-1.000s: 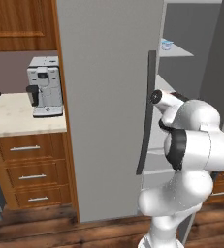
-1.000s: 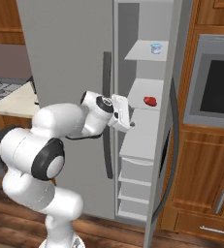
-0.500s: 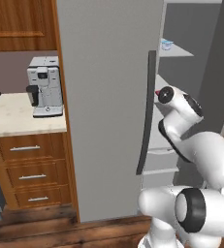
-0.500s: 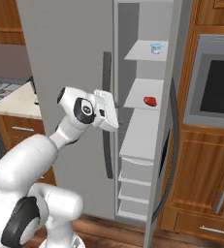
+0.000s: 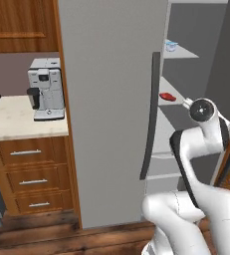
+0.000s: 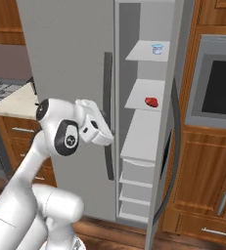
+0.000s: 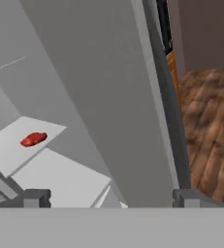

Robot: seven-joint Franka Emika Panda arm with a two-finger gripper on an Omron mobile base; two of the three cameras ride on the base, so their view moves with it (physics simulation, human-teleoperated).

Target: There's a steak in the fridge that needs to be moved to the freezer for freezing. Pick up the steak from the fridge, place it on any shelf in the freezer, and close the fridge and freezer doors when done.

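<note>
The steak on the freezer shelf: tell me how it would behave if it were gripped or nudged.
The steak looks low and flattish, so it likely won't roll or tip. Being small, it is probably light. It lies on a smooth solid shelf, so a nudge might slide it.

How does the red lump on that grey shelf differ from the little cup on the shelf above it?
The steak is bright red, low and flattish; the cup is pale bluish-white and stands upright. The steak lies on the middle shelf, the cup one shelf higher. Both are small and sit inside the open freezer.
</note>
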